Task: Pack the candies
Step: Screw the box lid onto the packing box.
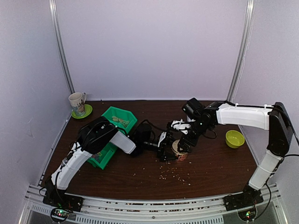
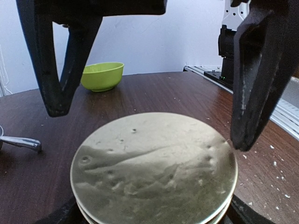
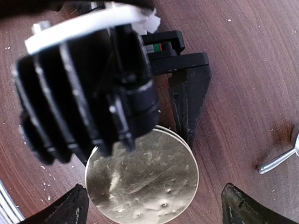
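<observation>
- A round, shiny gold metal lid [image 2: 154, 168] lies flat on top of a small round container [image 1: 180, 155], which stands mid-way across the dark brown wooden table [image 1: 140, 179]. Both arms meet over it.
- The left gripper [image 2: 149, 126] has its two dark fingers spread wide, one on each side of the lid. The finger on the right of its wrist view is the right gripper's and comes down to the lid's rim, touching it or just beside it. The right gripper's other finger hangs apart from the rim, and nothing is pinched.
- The right gripper [image 3: 156, 205] looks straight down on the same lid. Its fingertips stand far apart at the bottom corners of its view and hold nothing. The lid lies between them and a little ahead, partly covered by the left gripper's black body.
- The candies are not plainly in sight. The lid hides whatever the container holds.
- A few tan bits [image 1: 120, 121] lie in the bright green plastic bin [image 1: 124, 112], to the left of the container and farther back. They are too small to name.
- The pale crumbs [image 1: 175, 175] scattered in front of the container are not the sweets.
- The step in hand seems to be work on the lid; whether it is going on or coming off I cannot tell.
- The lid is round and has no long axis, so the angle of approach matters little. The left gripper already straddles the container low from the side; the right gripper, above the lid, is the better placed for the lid. The left gripper's fingers sit about evenly on both sides, so closing them now would probably grip the container below the lid.
- A lime-green bowl [image 2: 102, 75] and a thin silver handle [image 3: 280, 158] lie well apart from the lid.
</observation>
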Robot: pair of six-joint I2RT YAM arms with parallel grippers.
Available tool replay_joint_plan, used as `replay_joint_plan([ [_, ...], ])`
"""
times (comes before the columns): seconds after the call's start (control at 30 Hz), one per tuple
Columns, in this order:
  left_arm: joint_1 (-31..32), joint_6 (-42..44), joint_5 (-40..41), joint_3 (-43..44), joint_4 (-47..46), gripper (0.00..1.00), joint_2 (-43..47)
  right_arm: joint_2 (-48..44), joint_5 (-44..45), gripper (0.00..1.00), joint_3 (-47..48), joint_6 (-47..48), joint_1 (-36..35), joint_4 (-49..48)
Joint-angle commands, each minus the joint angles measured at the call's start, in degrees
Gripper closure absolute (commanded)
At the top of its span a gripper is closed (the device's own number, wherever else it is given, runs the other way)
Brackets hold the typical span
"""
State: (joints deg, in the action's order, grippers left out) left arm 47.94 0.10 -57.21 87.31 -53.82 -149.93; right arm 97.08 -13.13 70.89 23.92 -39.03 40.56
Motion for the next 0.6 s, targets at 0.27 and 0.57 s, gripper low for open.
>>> replay_joint_plan([
  [0.27,-1.2,2.7,2.1,-3.3,9.9,0.15,-6.9,1.5,-0.6,0.01,-1.4,-2.7,-0.1,-2.7],
  [0.57,-1.1,2.3,3.1,-4.0,9.2,0.15,-6.9,2.8,0.9,0.00,-1.8,-4.1,-1.4,-2.6],
])
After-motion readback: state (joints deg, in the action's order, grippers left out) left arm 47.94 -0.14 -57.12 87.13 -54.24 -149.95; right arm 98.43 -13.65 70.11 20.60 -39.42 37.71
